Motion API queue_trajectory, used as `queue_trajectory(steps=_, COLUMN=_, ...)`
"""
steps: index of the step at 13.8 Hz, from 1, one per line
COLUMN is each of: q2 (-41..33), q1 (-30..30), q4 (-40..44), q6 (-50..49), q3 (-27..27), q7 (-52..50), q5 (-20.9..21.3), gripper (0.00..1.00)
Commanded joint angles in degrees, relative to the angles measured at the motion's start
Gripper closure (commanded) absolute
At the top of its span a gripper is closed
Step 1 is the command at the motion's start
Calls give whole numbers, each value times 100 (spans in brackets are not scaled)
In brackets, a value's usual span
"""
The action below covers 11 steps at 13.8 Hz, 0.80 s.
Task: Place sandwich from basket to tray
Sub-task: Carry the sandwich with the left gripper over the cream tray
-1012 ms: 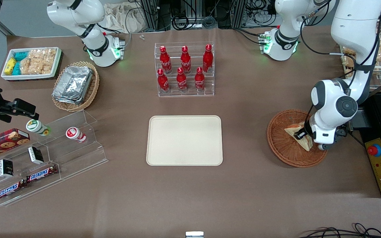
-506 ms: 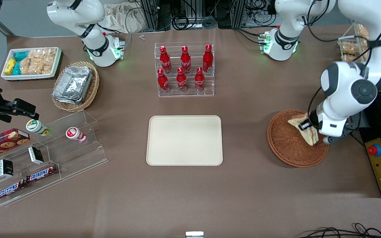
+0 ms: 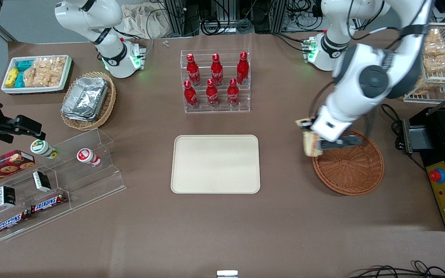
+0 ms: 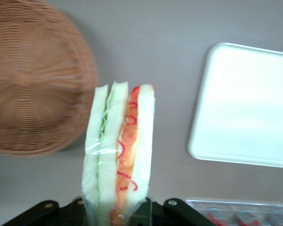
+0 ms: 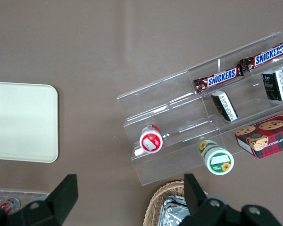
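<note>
Gripper [image 3: 312,142] clamped on the sandwich [image 4: 119,150], hanging above the basket [image 3: 352,170] rim, with the tray [image 3: 215,163] well off toward the parked arm. Looks like a grip on just one end, so could easily swing, squash or slip out mid-carry.

The tray [image 3: 215,164] sits mid-table, with the bottle rack [image 3: 215,81] farther from the front camera than it. The basket [image 3: 349,164] lies beside the tray, toward the working arm's end. The gripper [image 3: 310,136] hangs above the basket's rim on the tray-facing edge, clamped on the sandwich [image 3: 308,143] (held up in the air, touching neither basket nor tray). Toward the parked arm's end there's a clear stepped shelf [image 3: 52,181] with snack bars, and a basket of foil containers [image 3: 87,100] farther from the camera than that.
</note>
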Motion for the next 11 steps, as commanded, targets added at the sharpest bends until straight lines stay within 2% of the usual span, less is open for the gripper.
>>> queue_trajectory(steps=1, q2=688, q1=-160, q4=216, q6=622, q3=-610, q7=-885, q5=26, gripper=100)
queue_trajectory(steps=3, q2=1214, q1=-652, q4=233, q6=1148, q3=-621, q7=-1309, q5=780, gripper=100)
queue_trajectory(steps=5, q2=1794, q1=-925, q4=356, q6=1711, q3=-612, q7=-1574, q5=1255, gripper=100)
queue_trajectory(steps=8, q2=2550, q1=-970, q4=838, q6=1775, q3=-612, q7=-1662, q5=1573, gripper=100)
queue_trajectory(steps=11, q2=3273, q1=-1146, q4=1454, q6=1775, q3=-577, q7=-2109, q5=2344, gripper=100)
